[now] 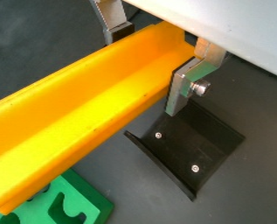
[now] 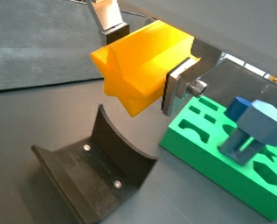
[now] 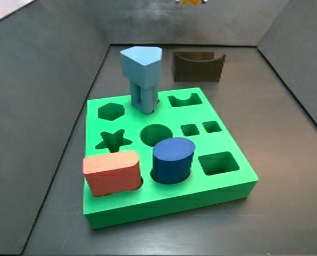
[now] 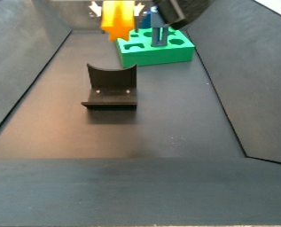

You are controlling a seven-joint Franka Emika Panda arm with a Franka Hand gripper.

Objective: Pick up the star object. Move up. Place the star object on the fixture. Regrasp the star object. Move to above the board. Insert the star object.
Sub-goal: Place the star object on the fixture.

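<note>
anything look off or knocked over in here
Nothing stands out. The gripper holds the star object in the air above the fixture, which stands upright on the floor. The pieces on the board stand straight.

Both wrist views look down from close behind the gripper (image 1: 152, 48) — its fingers and the clamped star object (image 2: 141, 66) fill the foreground, fixture (image 1: 190, 144) and board (image 2: 222, 157) below. A side view looks steeply down across the board (image 3: 161, 165) toward the fixture (image 3: 197, 66). Another side view faces opposite — high, farther back, fixture (image 4: 109, 87) nearer, board (image 4: 154, 49) behind, gripper (image 4: 130, 16) at its upper edge.
</note>
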